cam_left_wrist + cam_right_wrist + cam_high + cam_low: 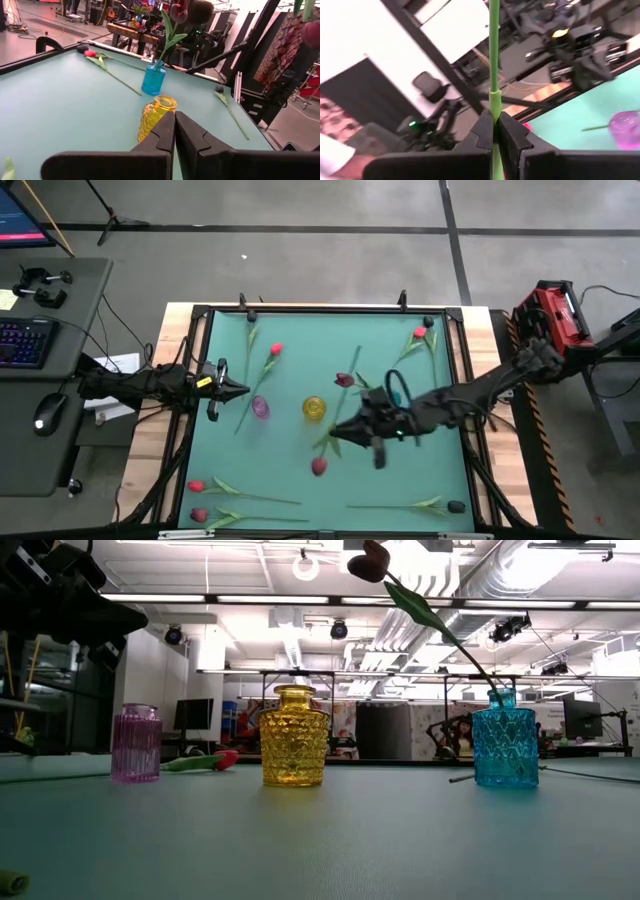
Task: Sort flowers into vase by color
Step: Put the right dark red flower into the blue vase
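Three small glass vases stand mid-table: purple (pixel 260 408), yellow (pixel 315 408) and blue (pixel 398 388). A maroon tulip (pixel 372 560) sticks in the blue vase (pixel 504 747) and leans toward the table's left. My right gripper (pixel 333 432) hovers near the yellow vase on its near right side, shut on a red-pink tulip whose head (pixel 319 467) points toward the near edge. My left gripper (pixel 243 391) is shut and empty, just left of the purple vase. Other tulips lie flat on the mat. My right gripper pinches the tulip's green stem (pixel 493 100) between its two fingers, right by a thicker joint in the stem. The fingers come roughly level from the table's right and lie across the stem. The tulip seems lifted off the mat, with stem running out on both sides of the fingers.
Loose tulips lie at the far left (pixel 276 350), far right corner (pixel 420 333), near left corner (pixel 196 485) and near right (pixel 455 506). A dark frame (pixel 205 312) edges the green mat. Bare mat lies between the vases and the near edge.
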You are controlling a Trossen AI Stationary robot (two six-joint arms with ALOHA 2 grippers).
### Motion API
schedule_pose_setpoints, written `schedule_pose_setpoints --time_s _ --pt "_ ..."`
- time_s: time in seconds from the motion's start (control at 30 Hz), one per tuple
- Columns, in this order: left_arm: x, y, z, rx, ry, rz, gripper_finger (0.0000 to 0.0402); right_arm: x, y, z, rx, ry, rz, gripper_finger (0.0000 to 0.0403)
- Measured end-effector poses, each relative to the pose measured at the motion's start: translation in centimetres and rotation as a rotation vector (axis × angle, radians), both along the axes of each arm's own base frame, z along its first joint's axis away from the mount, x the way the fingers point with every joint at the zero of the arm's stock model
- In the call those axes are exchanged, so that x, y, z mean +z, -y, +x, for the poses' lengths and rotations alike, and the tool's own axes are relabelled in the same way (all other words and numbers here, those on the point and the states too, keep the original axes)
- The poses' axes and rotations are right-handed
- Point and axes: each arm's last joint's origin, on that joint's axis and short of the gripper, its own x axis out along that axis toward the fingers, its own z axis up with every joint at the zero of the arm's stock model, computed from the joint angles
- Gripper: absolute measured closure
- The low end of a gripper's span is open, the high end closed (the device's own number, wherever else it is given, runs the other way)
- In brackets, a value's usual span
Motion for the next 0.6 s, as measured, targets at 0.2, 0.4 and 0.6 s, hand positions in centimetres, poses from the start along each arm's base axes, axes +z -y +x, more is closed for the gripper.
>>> schedule_pose_setpoints --time_s 0.2,0.4,0.6 --pt "0.7 0.0 0.0 0.019 0.072 -0.015 0.0401 2.3 -0.6 -4.0 0.081 0.105 -0.025 0.0403" --pt "5.0 -0.9 -1.0 0.199 0.584 -0.465 0.0402 3.8 0.6 -5.0 0.052 0.181 -0.073 0.0403" --pt "6.3 -1.6 -2.1 0.421 0.777 -0.513 0.0402 3.6 1.4 -4.3 -0.030 0.173 -0.071 0.0403"
